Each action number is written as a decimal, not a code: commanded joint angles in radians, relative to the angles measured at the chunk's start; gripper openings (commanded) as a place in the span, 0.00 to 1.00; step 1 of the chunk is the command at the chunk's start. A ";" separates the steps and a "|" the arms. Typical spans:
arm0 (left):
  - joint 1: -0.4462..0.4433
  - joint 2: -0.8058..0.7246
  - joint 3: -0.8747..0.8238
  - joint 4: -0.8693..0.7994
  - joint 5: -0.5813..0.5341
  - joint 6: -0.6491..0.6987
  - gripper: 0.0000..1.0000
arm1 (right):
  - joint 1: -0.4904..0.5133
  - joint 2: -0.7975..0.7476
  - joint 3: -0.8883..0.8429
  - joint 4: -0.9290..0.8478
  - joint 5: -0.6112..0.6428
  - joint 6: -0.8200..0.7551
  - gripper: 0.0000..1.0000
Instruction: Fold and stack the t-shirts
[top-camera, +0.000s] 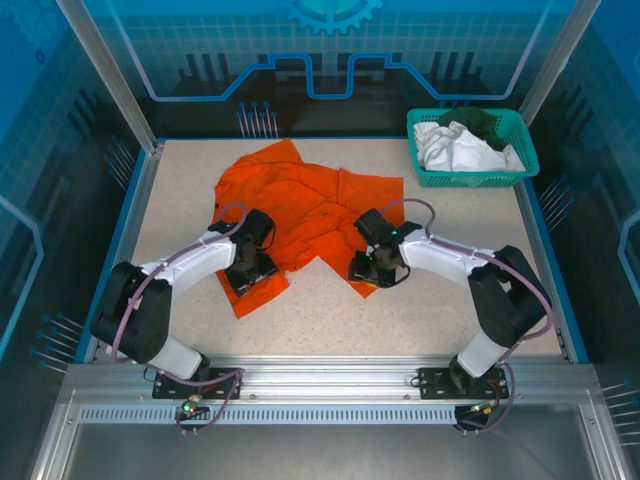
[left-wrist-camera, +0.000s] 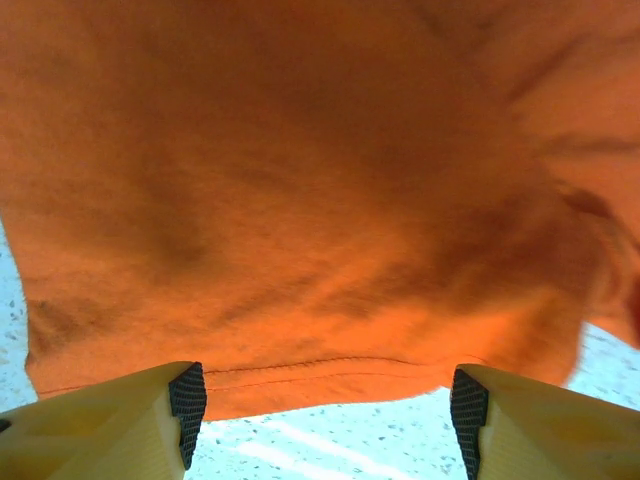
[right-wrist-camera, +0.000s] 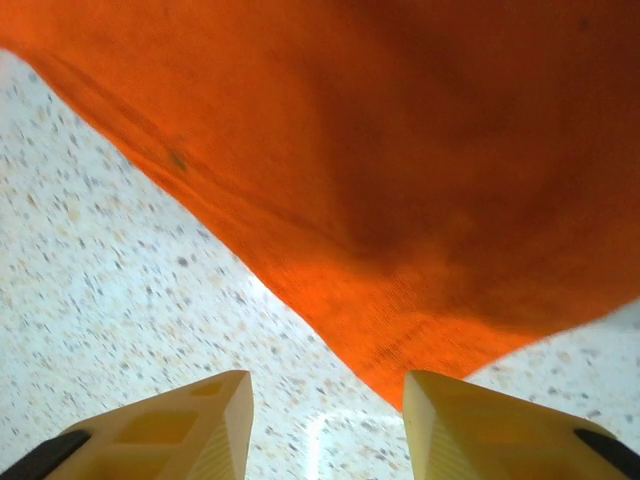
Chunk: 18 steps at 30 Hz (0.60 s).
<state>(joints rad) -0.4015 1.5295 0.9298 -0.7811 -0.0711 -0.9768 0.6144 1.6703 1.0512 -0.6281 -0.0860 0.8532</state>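
From above, the bright orange soft fabric t-shirt (top-camera: 310, 205) lies rumpled and unfolded mid-table. My left gripper (top-camera: 252, 272) sits at its seven o'clock edge and my right gripper (top-camera: 365, 268) at five o'clock. The white t-shirt (top-camera: 465, 150) and dark green t-shirt (top-camera: 478, 120) are heaped in the teal plastic mesh basket (top-camera: 470, 180) at two o'clock. I judge that nothing is folded or stacked yet.

On my left wrist, my jaws stand wide and empty, with the stitched hem (left-wrist-camera: 320, 378) at twelve o'clock just beyond them.

On my right wrist, my jaws are narrower but apart, gripping nothing. A shirt corner (right-wrist-camera: 385, 380) points between them over the speckled table (right-wrist-camera: 120, 280).
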 joint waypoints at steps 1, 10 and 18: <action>0.010 0.004 0.043 -0.087 0.002 -0.041 0.68 | -0.014 0.100 0.079 -0.177 -0.009 -0.026 0.37; 0.122 0.049 -0.065 -0.039 0.071 -0.074 0.67 | -0.136 0.176 -0.008 -0.209 -0.127 -0.093 0.25; 0.144 0.064 -0.100 -0.132 0.029 -0.152 0.69 | -0.258 0.107 -0.203 -0.229 -0.165 -0.066 0.32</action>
<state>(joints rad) -0.2752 1.6024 0.8654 -0.8379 -0.0334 -1.0760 0.3882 1.7580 0.9665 -0.7727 -0.3103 0.7773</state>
